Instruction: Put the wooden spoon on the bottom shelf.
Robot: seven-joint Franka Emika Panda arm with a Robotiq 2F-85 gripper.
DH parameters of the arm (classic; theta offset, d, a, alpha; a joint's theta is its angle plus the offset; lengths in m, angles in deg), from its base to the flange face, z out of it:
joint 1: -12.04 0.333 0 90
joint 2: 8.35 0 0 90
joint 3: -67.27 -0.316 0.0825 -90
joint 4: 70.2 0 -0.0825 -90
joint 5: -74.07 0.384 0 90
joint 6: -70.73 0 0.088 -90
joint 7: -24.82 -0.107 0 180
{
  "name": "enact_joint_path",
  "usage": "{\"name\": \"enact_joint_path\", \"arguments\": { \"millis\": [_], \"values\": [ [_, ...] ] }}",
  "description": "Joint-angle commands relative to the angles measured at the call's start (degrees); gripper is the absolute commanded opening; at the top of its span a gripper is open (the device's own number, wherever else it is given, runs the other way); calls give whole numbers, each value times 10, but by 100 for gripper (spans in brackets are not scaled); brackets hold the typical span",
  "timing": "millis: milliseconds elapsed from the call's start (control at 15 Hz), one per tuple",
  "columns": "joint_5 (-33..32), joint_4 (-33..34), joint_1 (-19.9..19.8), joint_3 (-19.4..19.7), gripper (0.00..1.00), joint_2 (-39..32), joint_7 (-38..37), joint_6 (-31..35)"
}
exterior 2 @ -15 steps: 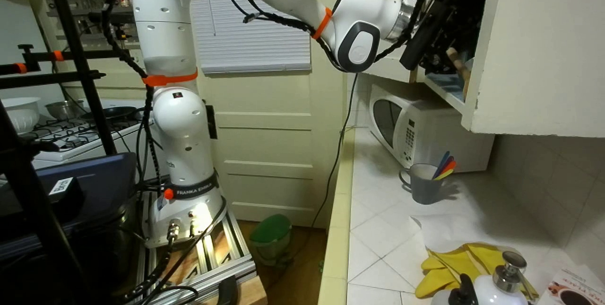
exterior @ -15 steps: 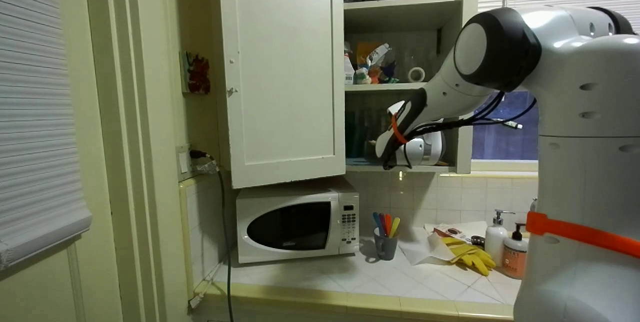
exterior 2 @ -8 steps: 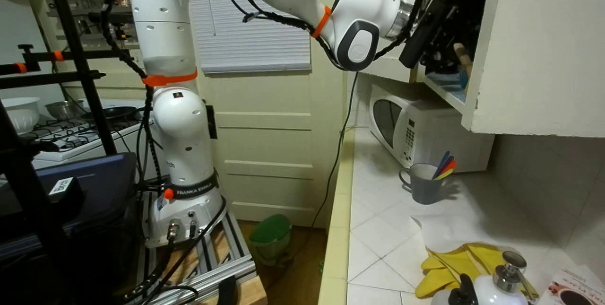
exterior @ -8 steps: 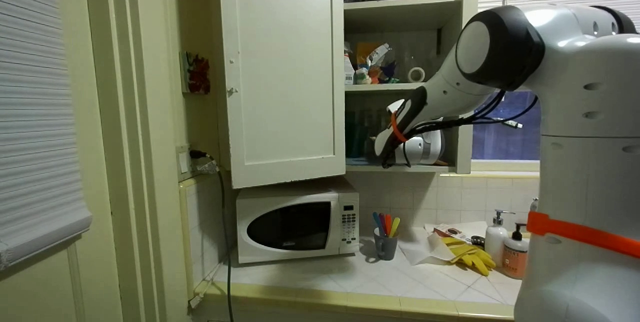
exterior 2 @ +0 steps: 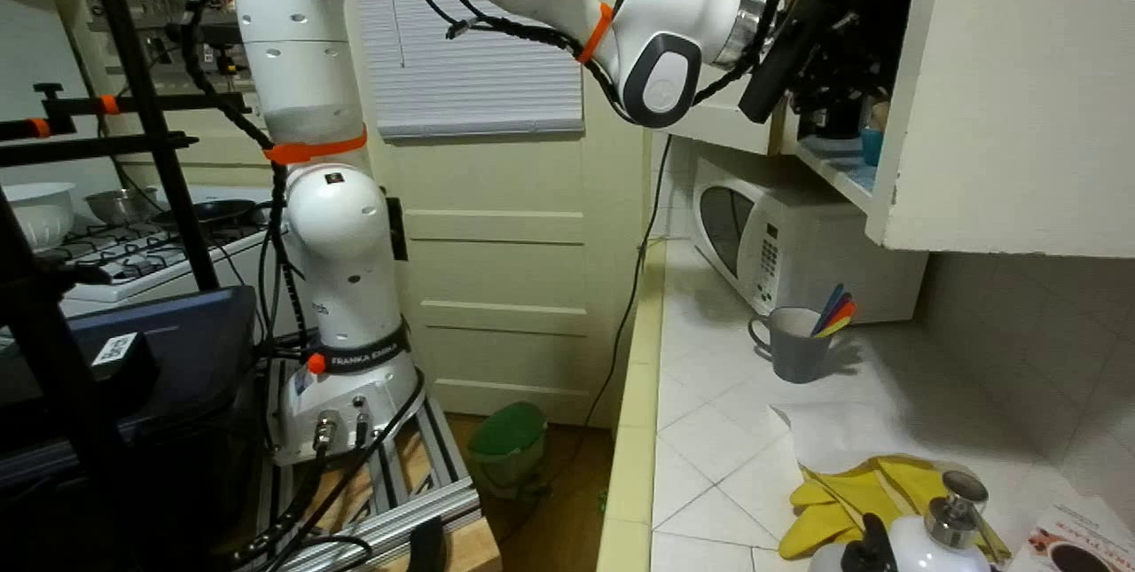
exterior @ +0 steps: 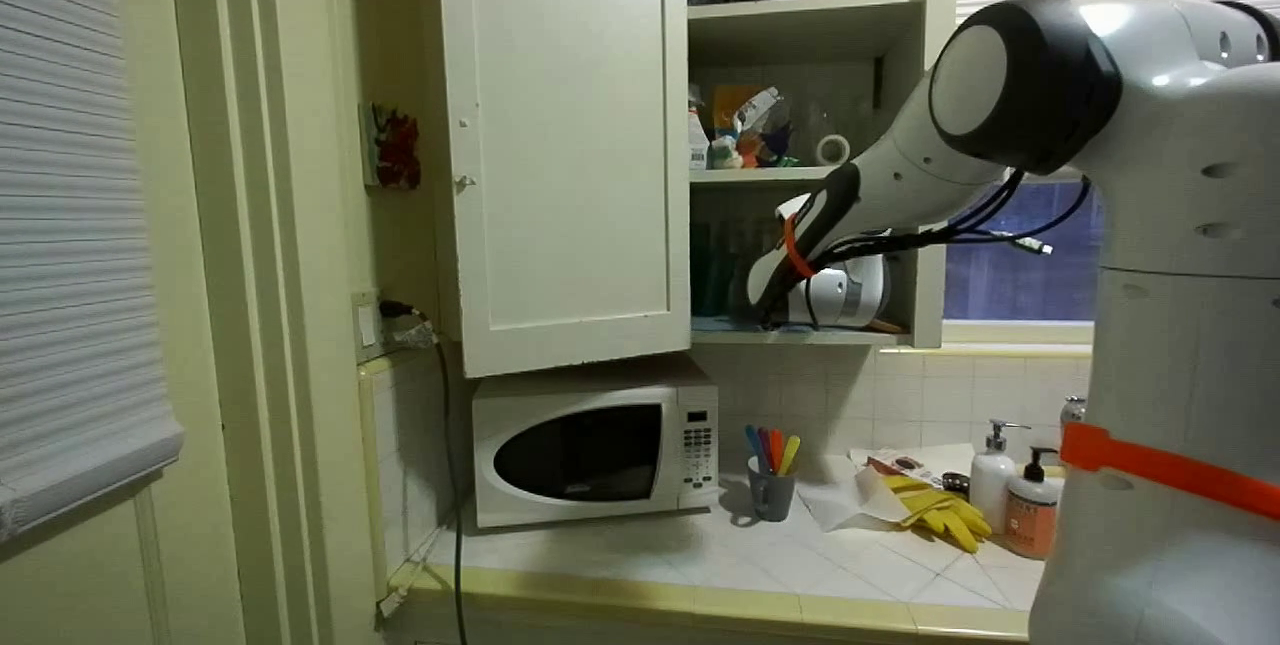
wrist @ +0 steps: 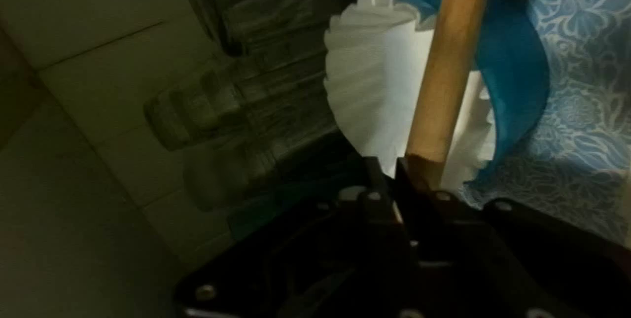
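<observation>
In the wrist view the light-brown handle of the wooden spoon (wrist: 451,56) runs across a blue container with white fluted paper. Whether it rests on that container or lies in front of it, I cannot tell. Its lower end passes behind my fingers, and no spoon head shows. My gripper (wrist: 388,167) has a narrow gap between its fingertips, with white paper visible through it; the handle is beside the right finger, not between them. In an exterior view a bit of the wood (exterior 2: 878,115) shows inside the cabinet, above the bottom shelf (exterior 2: 835,180). The fingers are lost in shadow there.
The blue container (wrist: 517,76) stands on a blue patterned liner (wrist: 581,86). Dark glass bottles (wrist: 246,96) are at the back of the shelf. A higher shelf (exterior: 770,175) is overhead, and the cabinet door (exterior: 570,145) hangs open beside the arm, above a microwave (exterior: 590,450).
My hand has drawn back slightly out of the cabinet, with the arm's elbow shifting the same way. The wooden handle has shifted and shows less, while the blue container has come into view.
</observation>
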Motion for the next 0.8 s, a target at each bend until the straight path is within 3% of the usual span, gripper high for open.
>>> {"name": "enact_joint_path", "arguments": {
  "millis": [0,733],
  "values": [
    [24,-46,1,-15,0,33,46,14],
    [49,-89,-27,-58,0,60,65,1]
  ]
}}
